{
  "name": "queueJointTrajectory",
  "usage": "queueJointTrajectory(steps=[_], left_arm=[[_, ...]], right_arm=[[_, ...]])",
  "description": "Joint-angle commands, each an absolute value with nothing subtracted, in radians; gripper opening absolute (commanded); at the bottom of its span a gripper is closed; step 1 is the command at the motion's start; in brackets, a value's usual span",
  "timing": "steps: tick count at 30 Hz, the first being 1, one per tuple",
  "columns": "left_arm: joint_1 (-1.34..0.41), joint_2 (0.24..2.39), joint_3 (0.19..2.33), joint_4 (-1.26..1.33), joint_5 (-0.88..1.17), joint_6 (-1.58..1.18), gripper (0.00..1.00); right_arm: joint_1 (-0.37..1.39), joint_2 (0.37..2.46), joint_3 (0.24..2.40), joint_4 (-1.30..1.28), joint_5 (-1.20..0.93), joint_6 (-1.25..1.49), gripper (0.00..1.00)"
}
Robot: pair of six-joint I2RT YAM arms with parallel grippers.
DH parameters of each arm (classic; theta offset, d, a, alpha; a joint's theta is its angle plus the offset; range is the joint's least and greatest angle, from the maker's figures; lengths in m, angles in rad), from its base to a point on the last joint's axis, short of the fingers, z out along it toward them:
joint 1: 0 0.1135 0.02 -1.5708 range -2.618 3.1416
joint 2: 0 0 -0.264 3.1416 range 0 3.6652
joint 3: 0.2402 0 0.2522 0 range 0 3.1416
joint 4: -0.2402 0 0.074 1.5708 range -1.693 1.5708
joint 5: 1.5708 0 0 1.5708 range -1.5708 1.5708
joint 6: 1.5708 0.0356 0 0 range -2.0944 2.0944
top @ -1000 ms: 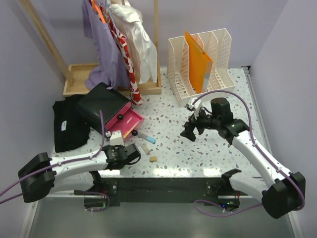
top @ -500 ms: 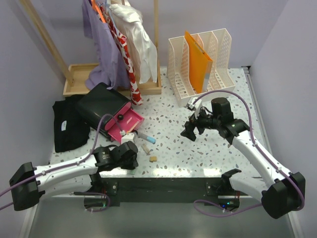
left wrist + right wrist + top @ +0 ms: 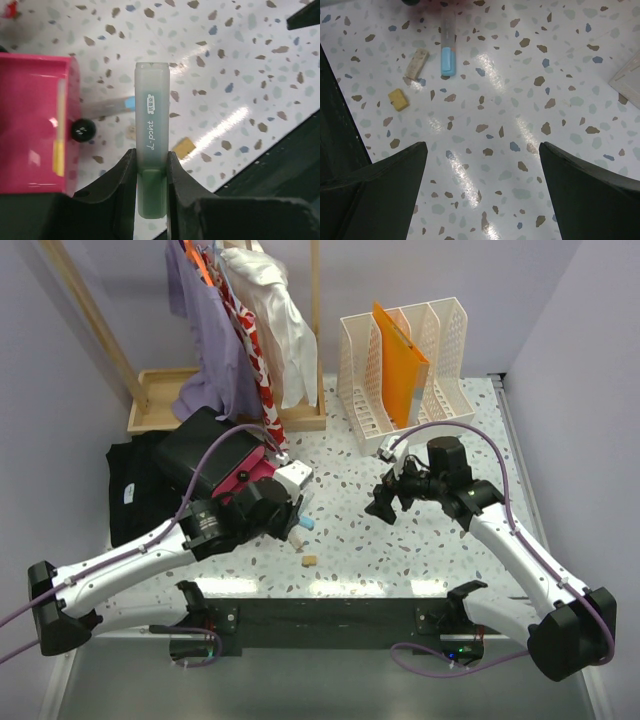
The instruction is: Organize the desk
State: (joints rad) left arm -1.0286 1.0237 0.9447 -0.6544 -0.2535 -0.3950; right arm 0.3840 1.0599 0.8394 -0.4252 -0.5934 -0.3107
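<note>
The left gripper [image 3: 151, 156] is clamped low on the green highlighter [image 3: 152, 110], over the desk [image 3: 240, 75] just right of the pink drawer [image 3: 30, 120]. The bite looks shallow, so it may pivot and drop. The right gripper [image 3: 482, 170] hangs wide apart.

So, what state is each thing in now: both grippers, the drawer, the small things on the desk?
left gripper: shut on the green highlighter.
right gripper: open, empty.
pink drawer: open.
blue-tipped pen: lying flat on the desk.
yellow eraser: lying loose on the desk.
orange folder: upright in the file holder.
</note>
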Motion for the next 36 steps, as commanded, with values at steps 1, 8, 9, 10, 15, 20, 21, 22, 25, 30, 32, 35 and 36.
queueJointTrajectory(steps=[1,8,9,10,15,20,21,22,25,30,32,35,36], left_arm=[[-0.967,1.045,1.019,-0.66,-0.405,-0.082,0.0],[-0.81,1.046,0.973,-0.531,-0.463,0.112,0.0],[-0.796,1.048,0.953,-0.499,-0.466,0.13,0.0],[-0.789,1.049,0.939,-0.479,-0.485,0.159,0.0],[-0.741,1.083,0.867,-0.4,-0.494,0.21,0.0],[-0.709,1.103,0.793,-0.336,-0.529,0.219,0.16],[-0.707,1.101,0.779,-0.322,-0.547,0.213,0.31],[-0.707,1.1,0.764,-0.305,-0.572,0.207,0.41],[-0.707,1.085,0.712,-0.249,-0.638,0.195,0.66],[-0.706,1.039,0.69,-0.248,-0.609,0.149,0.7],[-0.707,1.003,0.68,-0.256,-0.592,0.135,0.71],[-0.709,0.933,0.657,-0.267,-0.555,0.106,0.71],[-0.707,0.911,0.65,-0.267,-0.546,0.091,0.71]], right_arm=[[0.377,1.039,0.848,-0.391,-0.606,-0.299,0.99],[0.376,1.04,0.848,-0.391,-0.612,-0.299,0.99],[0.376,1.039,0.848,-0.393,-0.614,-0.299,0.99],[0.376,1.04,0.848,-0.393,-0.614,-0.299,0.99],[0.374,1.042,0.848,-0.393,-0.614,-0.299,0.99],[0.374,1.048,0.847,-0.393,-0.612,-0.301,0.99],[0.374,1.049,0.847,-0.393,-0.614,-0.301,0.99],[0.374,1.052,0.847,-0.393,-0.614,-0.301,0.99],[0.373,1.057,0.847,-0.394,-0.615,-0.31,0.99],[0.374,1.062,0.842,-0.417,-0.673,-0.365,0.99],[0.373,1.065,0.836,-0.437,-0.728,-0.42,0.99],[0.371,1.069,0.812,-0.452,-0.791,-0.503,0.99],[0.373,1.074,0.804,-0.456,-0.836,-0.526,0.99]])
